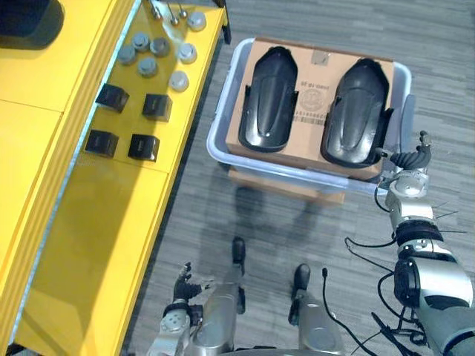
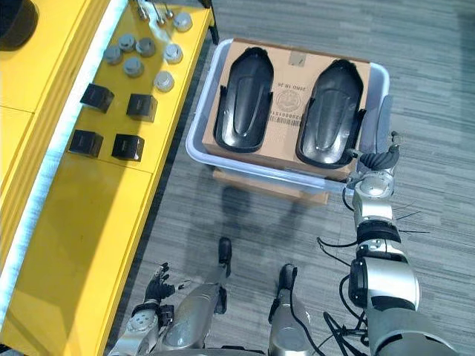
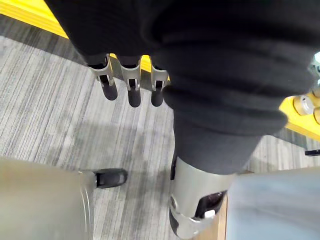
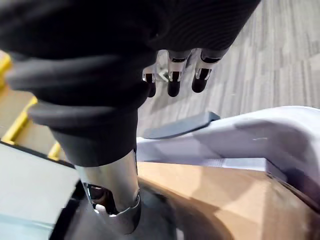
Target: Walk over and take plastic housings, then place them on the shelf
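right hand (image 1: 410, 162) spread, empty, just beside near end of right black housing (image 1: 355, 111), whose long axis runs away from robot; left hand (image 1: 181, 288) relaxed, well apart.

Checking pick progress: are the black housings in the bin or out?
In. Both black plastic housings lie on cardboard in the pale bin; the open right robot hand holds neither.

Housings (image 1: 269, 99) lie in bin (image 1: 216, 137) right of shelf (image 1: 111, 245)

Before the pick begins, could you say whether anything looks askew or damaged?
Nothing stands out: both housings lie side by side on cardboard in the bin; boxes and caps sit orderly on the shelf.
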### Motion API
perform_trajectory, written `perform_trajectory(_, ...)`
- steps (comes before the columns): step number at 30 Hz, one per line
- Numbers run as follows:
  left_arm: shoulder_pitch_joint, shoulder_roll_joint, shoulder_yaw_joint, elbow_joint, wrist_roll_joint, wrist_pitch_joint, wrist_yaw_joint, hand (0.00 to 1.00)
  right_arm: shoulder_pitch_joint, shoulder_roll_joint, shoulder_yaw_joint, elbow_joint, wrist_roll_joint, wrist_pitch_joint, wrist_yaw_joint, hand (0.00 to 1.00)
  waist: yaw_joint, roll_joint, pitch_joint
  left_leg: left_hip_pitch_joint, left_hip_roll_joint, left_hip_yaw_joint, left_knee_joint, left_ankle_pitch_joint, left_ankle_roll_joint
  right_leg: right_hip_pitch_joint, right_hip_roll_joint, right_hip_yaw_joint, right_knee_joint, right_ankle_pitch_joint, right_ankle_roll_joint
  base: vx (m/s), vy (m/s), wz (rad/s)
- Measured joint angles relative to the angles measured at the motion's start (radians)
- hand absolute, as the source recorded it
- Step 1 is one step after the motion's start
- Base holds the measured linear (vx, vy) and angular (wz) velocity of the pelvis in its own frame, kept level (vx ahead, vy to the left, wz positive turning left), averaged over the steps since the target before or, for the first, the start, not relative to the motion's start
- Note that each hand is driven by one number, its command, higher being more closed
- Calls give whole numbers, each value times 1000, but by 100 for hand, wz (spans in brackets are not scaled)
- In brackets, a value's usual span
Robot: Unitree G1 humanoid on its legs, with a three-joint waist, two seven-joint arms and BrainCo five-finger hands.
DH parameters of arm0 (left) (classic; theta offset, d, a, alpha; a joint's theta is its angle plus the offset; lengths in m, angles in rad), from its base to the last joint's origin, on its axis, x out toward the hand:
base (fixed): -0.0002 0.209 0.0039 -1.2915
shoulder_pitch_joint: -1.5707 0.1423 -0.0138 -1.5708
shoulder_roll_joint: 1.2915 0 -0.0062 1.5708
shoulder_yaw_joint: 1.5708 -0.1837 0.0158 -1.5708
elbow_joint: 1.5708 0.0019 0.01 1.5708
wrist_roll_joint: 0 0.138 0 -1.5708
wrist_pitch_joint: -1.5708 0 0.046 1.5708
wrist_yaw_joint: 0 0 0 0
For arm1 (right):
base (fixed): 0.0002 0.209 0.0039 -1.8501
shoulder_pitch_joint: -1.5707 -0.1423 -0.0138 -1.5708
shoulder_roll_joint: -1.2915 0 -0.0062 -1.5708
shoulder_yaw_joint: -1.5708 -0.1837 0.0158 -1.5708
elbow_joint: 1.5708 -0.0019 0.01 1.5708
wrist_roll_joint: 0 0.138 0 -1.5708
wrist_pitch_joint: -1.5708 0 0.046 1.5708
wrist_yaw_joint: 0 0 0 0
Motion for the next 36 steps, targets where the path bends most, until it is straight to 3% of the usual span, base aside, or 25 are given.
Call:
perform_trajectory(3, -35, -9, -17, -1, -12, -8, 0, 0, -37, -11, 20, 44, -3, 0, 16, 100, 0, 4, 23, -9, -5, -37, 0, 31, -43, 0, -8, -11, 1, 0, -1, -17, -43, 15)
perform_trajectory(11, -75, -8, -32, 2, -13, -18, 0, 0, -44, -26, 27, 43, -1, -3, 16, 100, -6, 2, 41, -13, 14, -40, -8, 29, -45, -5, 10, -10, 5, 1, -4, -50, -8, 0)
perform_trajectory(17, -93, -7, -38, -1, -13, -17, 0, 0, 160, 10, 24, -253, -1, -2, 11, 100, -20, -5, 42, -5, 20, -39, -2, 26, -48, -2, 13, -9, 19, 1, -4, 0, 0, 0)
perform_trajectory(20, -88, -7, -35, -36, -12, -7, 0, 0, 327, 63, -13, -488, -20, -2, -5, 100, -32, -11, 39, 13, 18, -37, -2, 26, -48, 15, 9, -8, 20, 0, -3, 0, 0, 0)
perform_trajectory(23, -46, -7, -8, -179, -11, 3, 0, 0, 472, 133, -79, -673, -62, -1, -24, 100, -56, -31, 13, 19, 19, -38, -2, 21, -46, 18, 8, -8, 27, -6, -2, -6, -4, -1)
perform_trajectory(24, -23, -8, -2, -242, -11, 4, 0, 0, 531, 164, -115, -736, -83, -1, -39, 100, -56, -35, -4, 32, 24, -37, -2, -14, -23, 21, 8, -3, 42, -17, -2, 0, -13, -8)
perform_trajectory(28, 53, -13, 1, -456, -12, 2, 2, 0, 709, 263, -184, -936, -154, -1, -109, 100, -57, -65, -84, 61, 15, -37, -8, -29, -15, 37, 1, 4, 68, -46, 7, 25, -13, -2)
perform_trajectory(30, 76, -25, -14, -603, -13, -1, 4, 0, 795, 318, -175, -1081, -202, -3, -124, 100, -68, -68, -116, 76, 10, -38, -7, -31, -13, 48, -7, -2, 82, -60, 7, 66, -18, 9)
perform_trajectory(36, 63, -84, -135, -794, -54, -24, 46, 0, 888, 442, -23, -1243, -318, -4, -135, 100, -78, -68, -175, 106, 3, -36, -1, -26, -7, 74, -14, -2, 90, -74, 7, 55, -21, 2)
